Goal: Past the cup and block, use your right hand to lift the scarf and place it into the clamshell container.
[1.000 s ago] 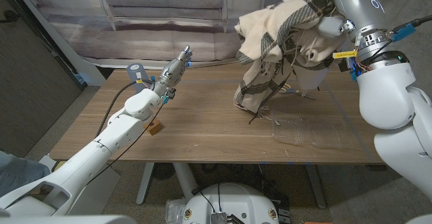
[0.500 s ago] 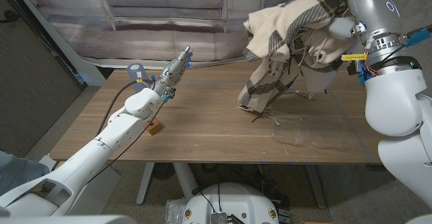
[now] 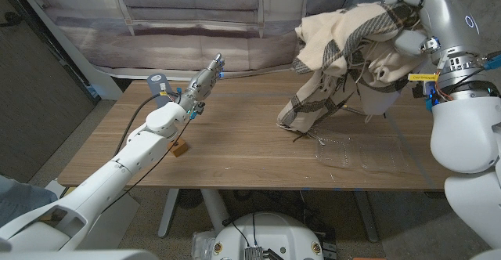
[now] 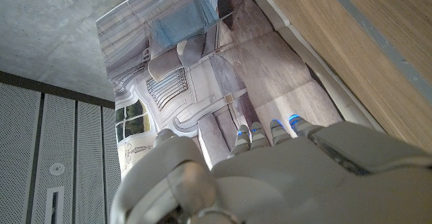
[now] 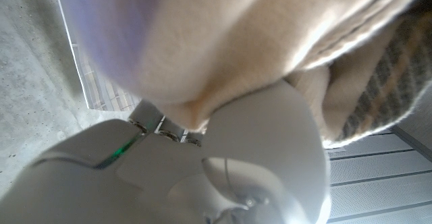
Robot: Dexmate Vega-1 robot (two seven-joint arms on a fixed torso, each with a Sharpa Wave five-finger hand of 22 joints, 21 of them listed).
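1. The cream plaid scarf (image 3: 338, 64) hangs bunched from the raised right hand (image 5: 223, 156), which grips it; its lower end trails to the wooden table (image 3: 235, 139) beside the clear clamshell container (image 3: 356, 152).
2. The scarf partly covers the right hand's fingers.
3. The left hand (image 3: 205, 78) reaches out, fingers straight and close together, holding nothing.
4. No writing is legible.

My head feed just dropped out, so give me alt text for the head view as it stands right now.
The right hand holds a cream plaid scarf bunched high over the wooden table, its lower end trailing onto the wood beside the open clear clamshell container. The left hand reaches over the far left of the table, holding nothing.
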